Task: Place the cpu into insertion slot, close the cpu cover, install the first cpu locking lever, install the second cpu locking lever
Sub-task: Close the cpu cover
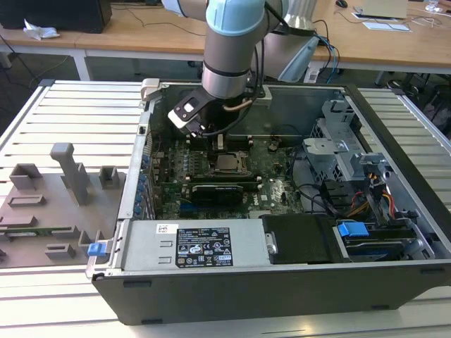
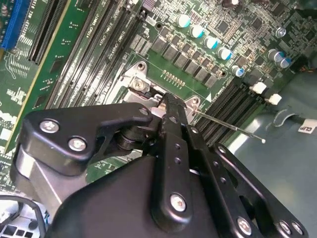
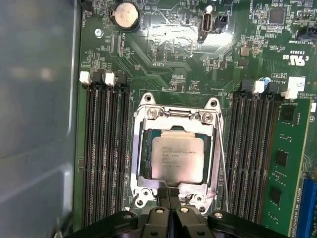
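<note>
Silvery cpu seated under cover; gripper fingers pinched together, empty, at cover's edge. Best press straight down, gently.

We see bright, even overhead light. In the first wrist view glare whitens the motherboard, while the computer case interior lies softly shaded.

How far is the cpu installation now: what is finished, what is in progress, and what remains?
Done: the cpu lies in the insertion slot, and the cpu cover looks closed over it. In hand: the shut tool is at the cover's edge. Left: a thin locking lever stands free in the second wrist view, so the levers seem not yet latched.
</note>
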You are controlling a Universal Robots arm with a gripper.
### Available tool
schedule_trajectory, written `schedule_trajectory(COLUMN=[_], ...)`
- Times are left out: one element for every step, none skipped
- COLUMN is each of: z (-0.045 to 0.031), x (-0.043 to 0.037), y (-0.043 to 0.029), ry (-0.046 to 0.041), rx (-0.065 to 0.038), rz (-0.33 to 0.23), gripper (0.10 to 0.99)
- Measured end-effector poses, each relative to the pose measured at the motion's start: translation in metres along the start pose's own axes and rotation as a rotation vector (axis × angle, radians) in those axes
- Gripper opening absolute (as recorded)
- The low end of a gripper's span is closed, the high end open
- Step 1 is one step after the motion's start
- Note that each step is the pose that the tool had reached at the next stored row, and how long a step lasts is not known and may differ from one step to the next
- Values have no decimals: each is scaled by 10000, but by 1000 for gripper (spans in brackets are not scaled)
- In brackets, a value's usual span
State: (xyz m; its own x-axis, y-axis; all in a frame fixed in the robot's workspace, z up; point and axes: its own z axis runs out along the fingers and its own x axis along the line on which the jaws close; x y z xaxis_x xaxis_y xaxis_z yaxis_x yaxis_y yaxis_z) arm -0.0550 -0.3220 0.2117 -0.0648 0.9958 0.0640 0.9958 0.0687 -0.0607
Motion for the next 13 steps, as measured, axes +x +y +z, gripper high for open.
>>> schedule_trajectory(z=[8,18,29,45,54,58,60,59,57,56,55,51,49], x=[-1,-2,-3,-5,-8,-9,-10,-14,-21,-25,-29,-35,-38], y=[0,0,0,1,0,1,1,8,48,76,99,153,195], ry=[-1,0,0,-3,-7,-5,0,20,58,86,113,159,191], rx=[0,0,0,2,6,5,3,3,-3,-6,-8,-5,-4], rz=[-1,-1,-2,-5,-7,-10,-15,-21,-24,-27,-28,-34,-35], gripper=[106,106,106,106,106,106,106,106,106,106,106,106,106])
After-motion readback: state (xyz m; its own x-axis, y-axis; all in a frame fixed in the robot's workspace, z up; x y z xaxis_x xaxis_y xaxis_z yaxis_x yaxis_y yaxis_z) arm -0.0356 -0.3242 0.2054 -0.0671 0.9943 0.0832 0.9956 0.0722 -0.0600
